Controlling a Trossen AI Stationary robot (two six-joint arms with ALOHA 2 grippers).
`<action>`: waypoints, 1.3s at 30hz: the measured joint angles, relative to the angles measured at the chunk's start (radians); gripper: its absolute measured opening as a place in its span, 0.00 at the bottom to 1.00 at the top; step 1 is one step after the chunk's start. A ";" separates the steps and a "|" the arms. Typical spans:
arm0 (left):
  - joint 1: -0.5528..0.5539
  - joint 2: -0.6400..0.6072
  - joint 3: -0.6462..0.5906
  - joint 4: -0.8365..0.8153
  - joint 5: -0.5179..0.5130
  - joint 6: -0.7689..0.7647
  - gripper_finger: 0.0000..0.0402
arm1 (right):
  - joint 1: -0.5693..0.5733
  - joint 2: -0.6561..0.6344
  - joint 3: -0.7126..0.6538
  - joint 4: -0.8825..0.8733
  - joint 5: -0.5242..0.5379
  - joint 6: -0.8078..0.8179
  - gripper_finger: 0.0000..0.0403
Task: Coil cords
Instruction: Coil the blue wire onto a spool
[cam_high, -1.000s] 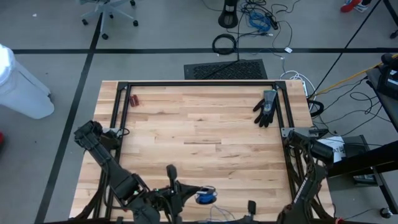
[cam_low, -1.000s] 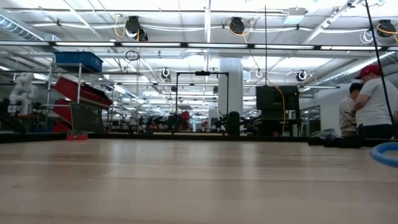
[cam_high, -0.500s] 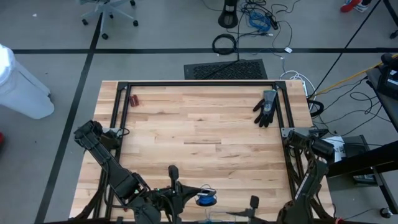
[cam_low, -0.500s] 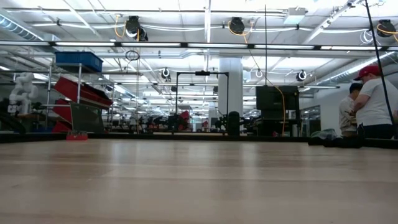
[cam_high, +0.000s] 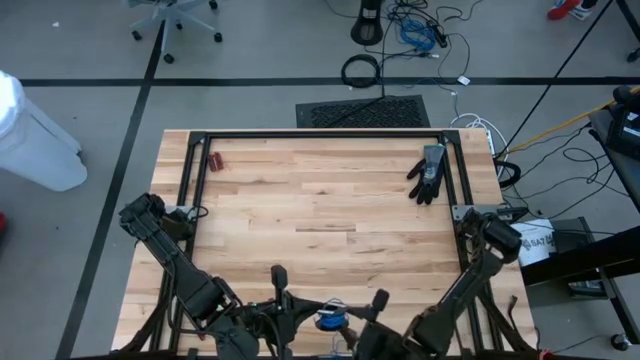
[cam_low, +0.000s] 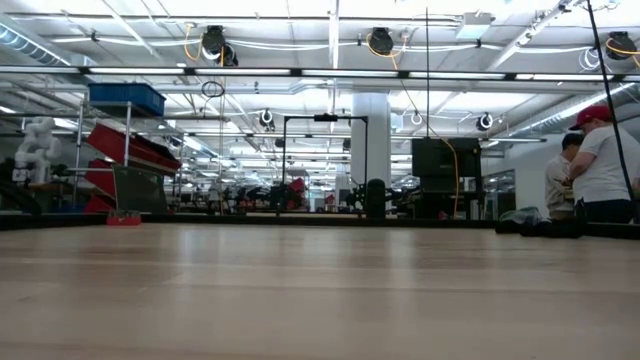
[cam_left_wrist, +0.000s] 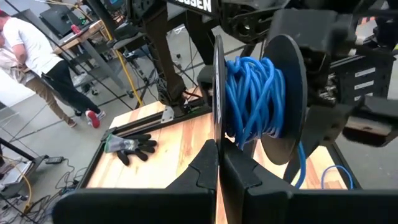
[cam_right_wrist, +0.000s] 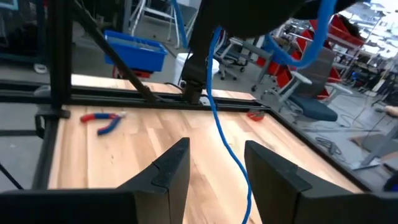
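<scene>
A blue cord (cam_left_wrist: 252, 93) is wound on a black spool with two round flanges. The spool (cam_high: 330, 318) hangs above the table's near edge, and my left gripper (cam_left_wrist: 219, 146) (cam_high: 290, 312) is shut on it. A loose length of the cord (cam_left_wrist: 302, 174) hangs down from the spool. My right gripper (cam_high: 372, 305) stands just right of the spool. In its wrist view my right gripper (cam_right_wrist: 217, 149) is open, and the hanging blue cord (cam_right_wrist: 231, 152) shows ahead between the two fingers, apart from them. My left gripper pinches the rim of one thin black flange (cam_left_wrist: 217, 118) between its two fingers. The fingers come roughly level, and the flange stands on edge in line with them. The spool is lifted clear of the table, its axis level, and the cord's tail hangs slack below.
A black glove (cam_high: 428, 172) lies at the far right of the table and a small red object (cam_high: 214, 160) at the far left. A black rail frame (cam_high: 320, 135) runs around nearly the whole table top. People stand beyond the table (cam_low: 598, 165).
My right gripper has swung along the near edge toward the table's left, up to the spool, and its wrist has rolled. A blue loop of cord that showed at the right edge of the low view has gone from that view. My left gripper has held the spool still.
</scene>
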 joint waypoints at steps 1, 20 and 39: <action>0.000 0.000 0.000 0.000 0.000 0.000 0.02 | -0.004 0.001 0.000 -0.002 0.000 -0.009 0.35; 0.000 0.000 0.000 0.003 -0.002 0.000 0.02 | -0.072 0.001 0.000 -0.123 -0.103 0.034 0.10; 0.107 -0.037 0.000 -0.161 -0.071 0.005 0.02 | -0.048 -0.001 0.000 -0.196 -0.043 0.094 0.05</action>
